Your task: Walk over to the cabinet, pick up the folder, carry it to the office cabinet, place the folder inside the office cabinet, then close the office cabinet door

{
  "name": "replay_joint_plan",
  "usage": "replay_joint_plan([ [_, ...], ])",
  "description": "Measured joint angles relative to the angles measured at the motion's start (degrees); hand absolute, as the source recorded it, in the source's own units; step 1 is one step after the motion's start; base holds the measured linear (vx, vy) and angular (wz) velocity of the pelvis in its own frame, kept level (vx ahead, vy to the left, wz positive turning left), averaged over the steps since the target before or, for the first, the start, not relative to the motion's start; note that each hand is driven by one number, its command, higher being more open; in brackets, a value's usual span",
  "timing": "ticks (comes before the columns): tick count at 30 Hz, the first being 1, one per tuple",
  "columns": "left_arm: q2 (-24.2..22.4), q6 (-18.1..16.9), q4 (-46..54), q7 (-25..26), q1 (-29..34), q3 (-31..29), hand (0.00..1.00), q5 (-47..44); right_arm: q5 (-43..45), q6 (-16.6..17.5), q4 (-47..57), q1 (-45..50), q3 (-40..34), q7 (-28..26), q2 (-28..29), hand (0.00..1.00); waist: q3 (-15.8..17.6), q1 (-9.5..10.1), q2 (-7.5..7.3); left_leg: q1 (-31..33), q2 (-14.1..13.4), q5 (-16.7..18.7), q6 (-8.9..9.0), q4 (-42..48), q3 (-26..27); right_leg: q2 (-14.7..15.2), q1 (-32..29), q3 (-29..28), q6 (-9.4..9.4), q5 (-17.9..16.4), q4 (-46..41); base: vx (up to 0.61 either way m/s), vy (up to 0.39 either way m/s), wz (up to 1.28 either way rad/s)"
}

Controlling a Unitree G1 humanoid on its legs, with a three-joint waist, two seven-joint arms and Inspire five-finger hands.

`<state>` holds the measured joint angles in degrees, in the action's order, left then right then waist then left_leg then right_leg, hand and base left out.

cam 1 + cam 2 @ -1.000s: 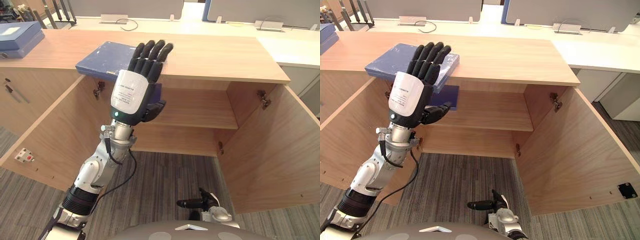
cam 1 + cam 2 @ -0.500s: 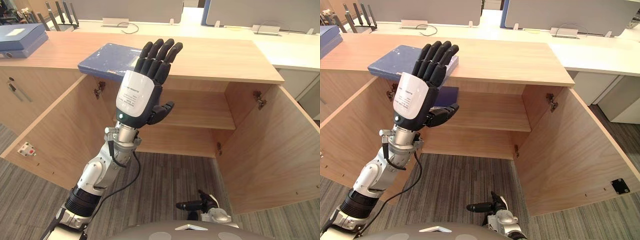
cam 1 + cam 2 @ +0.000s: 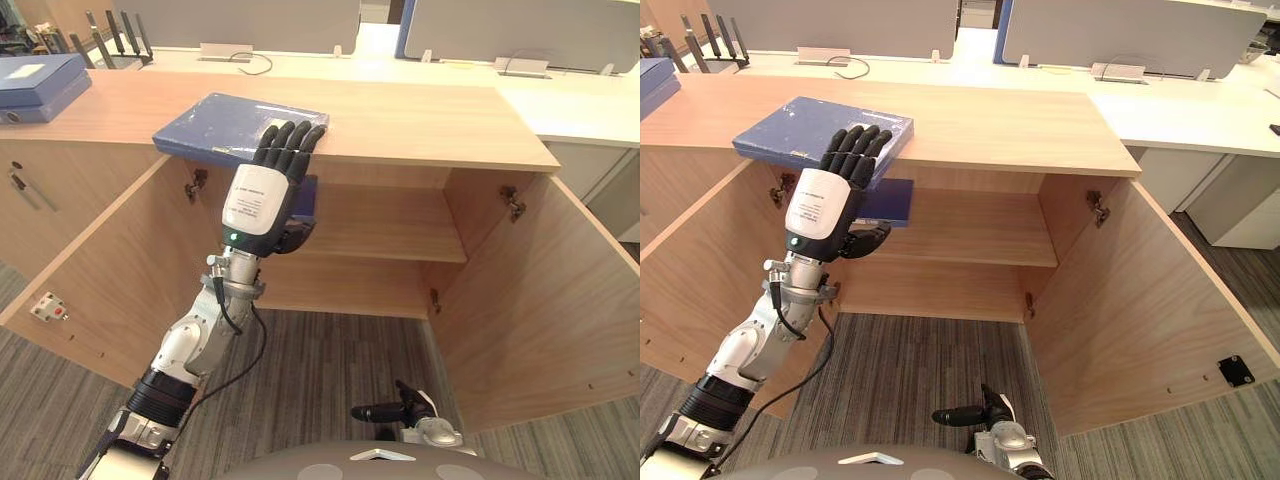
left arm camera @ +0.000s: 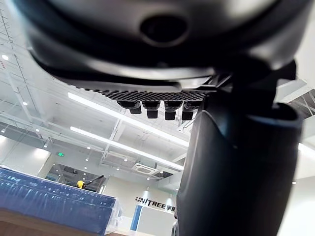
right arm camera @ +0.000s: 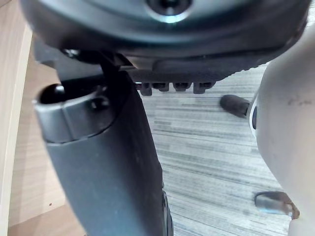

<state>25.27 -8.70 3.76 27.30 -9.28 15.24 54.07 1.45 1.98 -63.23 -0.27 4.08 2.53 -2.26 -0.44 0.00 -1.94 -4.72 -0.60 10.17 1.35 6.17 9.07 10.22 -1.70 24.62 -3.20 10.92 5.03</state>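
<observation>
The left hand (image 3: 262,200) is raised in front of the cabinet (image 3: 420,120). Its fingers (image 3: 290,140) are nearly straight and are held up in front of the near right corner of the folder (image 3: 225,122), and the thumb sits lower, under the front edge, gripping nothing. The folder lies flat on the cabinet's top, at the front edge and left of the middle.

The step in hand looks like the pick-up, with the hand still clear of the folder and no grip made. The next move probably calls for sliding the folder forward over the edge so the thumb can come up beneath it and pinch it against the fingers. One hand on a corner may let the folder tip, so the hold should be firm before lifting.

Counted from left to right:
- One blue box (image 3: 40,82) on the far left of the top, well apart from the folder.
- One left door (image 3: 110,270), swung open.
- One folder.
- One blue panel (image 3: 304,195) just under the top behind the hand; I cannot tell what it is.
- One shelf (image 3: 390,225) inside.
- One right door (image 3: 540,300), also open.

The right hand (image 3: 400,408) hangs low over the carpet, and it is open.
</observation>
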Motion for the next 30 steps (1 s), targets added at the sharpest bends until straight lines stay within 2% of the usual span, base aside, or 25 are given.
replay_joint_plan([
  [11,-0.02,0.22,-2.61,0.00,-0.01,-1.64,1.00,0.70,0.00,0.01,1.03,-0.25,-0.21,-0.01,-0.31,1.00,1.23,-0.38,1.22,-1.74,-0.07,-0.02,-0.03,-1.37,0.53,-0.42,0.47,-0.71,-0.02,-0.06,0.00,0.00,0.003,-0.03],
  [30,0.53,2.54,-8.18,-0.01,-0.09,-3.70,1.00,0.86,-0.02,0.02,1.64,-0.50,-0.21,-0.72,-0.26,1.00,2.14,-0.90,1.05,-1.90,-0.07,0.01,0.01,-1.55,0.76,-0.46,0.44,-1.07,-0.03,-0.07,0.00,0.00,0.000,0.00],
])
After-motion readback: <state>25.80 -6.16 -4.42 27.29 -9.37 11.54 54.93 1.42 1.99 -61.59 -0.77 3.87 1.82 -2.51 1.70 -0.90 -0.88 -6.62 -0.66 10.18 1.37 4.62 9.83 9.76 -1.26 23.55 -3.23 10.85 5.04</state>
